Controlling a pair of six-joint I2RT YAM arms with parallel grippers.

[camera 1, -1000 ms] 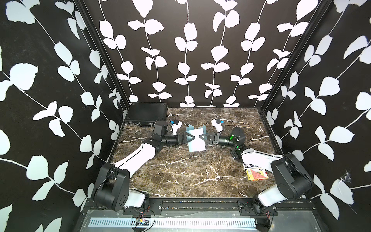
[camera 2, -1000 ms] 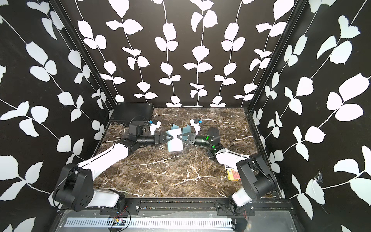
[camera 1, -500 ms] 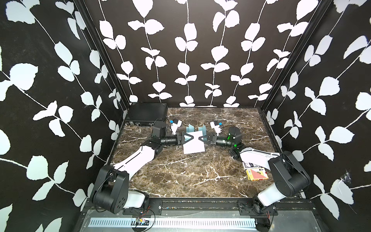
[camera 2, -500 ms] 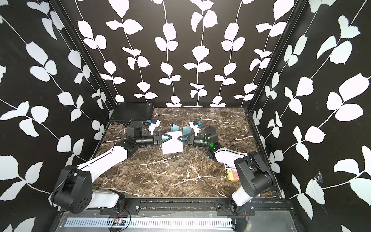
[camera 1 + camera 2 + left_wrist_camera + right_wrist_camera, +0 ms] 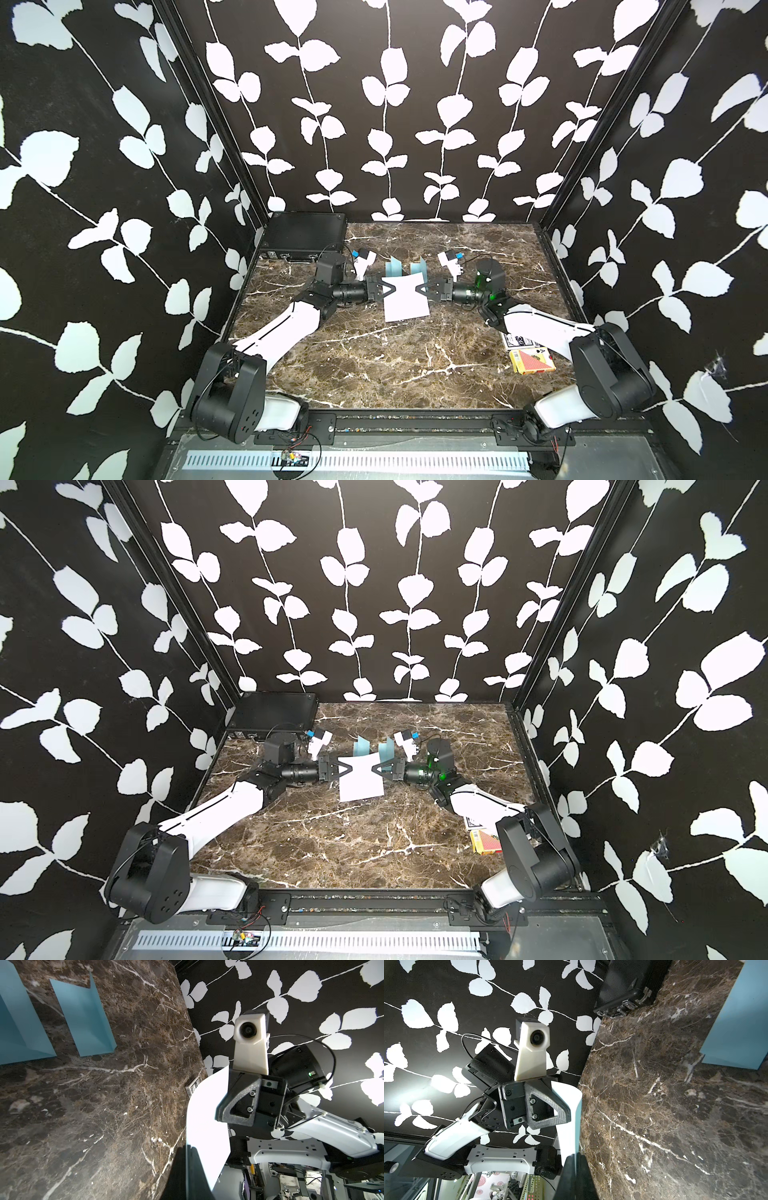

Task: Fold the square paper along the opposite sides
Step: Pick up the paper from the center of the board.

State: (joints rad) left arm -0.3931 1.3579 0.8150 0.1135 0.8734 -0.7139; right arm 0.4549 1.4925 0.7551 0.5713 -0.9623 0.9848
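Observation:
The square paper point(image 5: 406, 300) point(image 5: 360, 782) is white on top and hangs between my two grippers over the middle of the marble table point(image 5: 374, 357). My left gripper point(image 5: 390, 289) point(image 5: 346, 768) is shut on its left edge; the left wrist view shows the jaws of the left gripper point(image 5: 188, 1159) pinching the curved sheet point(image 5: 205, 1126). My right gripper point(image 5: 419, 289) point(image 5: 377, 769) is shut on the opposite edge. In the right wrist view the right gripper point(image 5: 576, 1159) clamps the paper point(image 5: 568, 1126), whose other face shows teal.
Two blue folded papers point(image 5: 394, 268) point(image 5: 418, 266) stand just behind the grippers. A black case point(image 5: 305, 235) sits at the back left corner. Card boxes point(image 5: 532, 360) lie at the right edge beside my right arm. Patterned walls close three sides.
My left gripper has shut on the paper's left edge. My right gripper has come down slightly, and the sheet now spans between them.

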